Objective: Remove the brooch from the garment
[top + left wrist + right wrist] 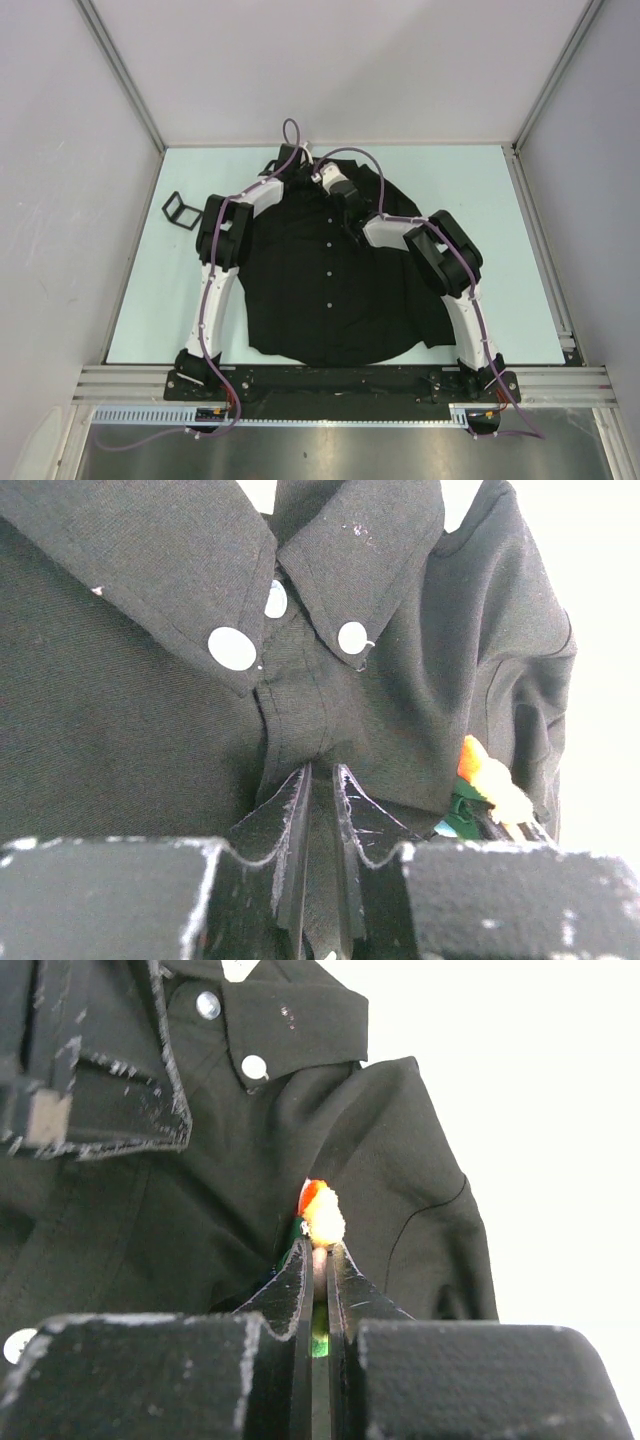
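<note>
1. The brooch point(322, 1215) is pinched between the narrow fingers of the right hand point(318, 1252). Its orange and yellow part shows above the fingertips, with green lower down between them.
2. The brooch lies against the chest of the garment point(300, 290), to the robot's right of the button row, near the collar point(360, 560).
3. The left hand point(320, 775) is nearly closed on a fold of the garment's button strip, just under the collar and its 3 white buttons point(232, 648).
4. The garment lies spread front up on the table point(480, 190), collar at the far end.
</note>
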Tool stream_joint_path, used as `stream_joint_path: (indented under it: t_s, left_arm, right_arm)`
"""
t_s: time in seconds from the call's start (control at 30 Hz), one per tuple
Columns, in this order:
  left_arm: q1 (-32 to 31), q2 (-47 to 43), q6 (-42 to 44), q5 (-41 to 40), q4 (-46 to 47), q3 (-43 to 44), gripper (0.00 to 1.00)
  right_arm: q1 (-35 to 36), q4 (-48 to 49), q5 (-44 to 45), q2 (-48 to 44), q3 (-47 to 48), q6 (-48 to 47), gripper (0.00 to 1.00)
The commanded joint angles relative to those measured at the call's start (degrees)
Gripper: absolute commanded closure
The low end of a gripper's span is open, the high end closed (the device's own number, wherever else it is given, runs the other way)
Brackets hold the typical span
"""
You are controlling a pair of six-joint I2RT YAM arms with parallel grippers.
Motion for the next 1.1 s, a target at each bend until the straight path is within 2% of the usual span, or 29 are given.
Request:
stream_joint_path:
  t_s: [0.0, 0.23, 0.43, 0.63, 0.8, 0.93, 1.07]
  left_arm:
    - [1.3, 1.1, -0.1, 0.0, -1.5, 2.1, 0.81]
    - [1.8, 1.7, -0.6, 1.6, -1.1, 2.3, 0.81]
    - [2.0, 1.5, -0.5, 2.2, -0.8, 2.5, 0.80]
    - [2.0, 1.5, 1.8, 1.2, -2.9, 4.3, 0.74]
    - [1.9, 0.4, 2.6, 0.8, -1.9, 3.1, 0.71]
    - [1.9, -0.7, 4.5, 1.2, -1.7, 2.3, 0.64]
    - [1.8, -3.6, 5.6, 3.1, 2.7, -1.0, 0.55]
  right_arm:
    - [0.3, 0.4, 2.8, 1.0, 1.8, -7.7, 1.00]
    - [0.1, 1.0, 2.3, 0.9, 1.2, -13.6, 1.00]
    - [-1.3, 0.5, 0.6, -1.4, -1.7, -13.9, 1.00]
    - [-2.5, -0.5, 2.2, -2.0, -2.6, -11.3, 1.00]
    - [-5.4, -1.7, 0.9, -5.1, -3.6, -4.4, 1.00]
    - [-8.6, -4.4, 0.6, -5.5, -3.6, -0.7, 1.00]
    - [-10.9, -4.7, -0.7, -6.6, -4.5, 1.5, 1.00]
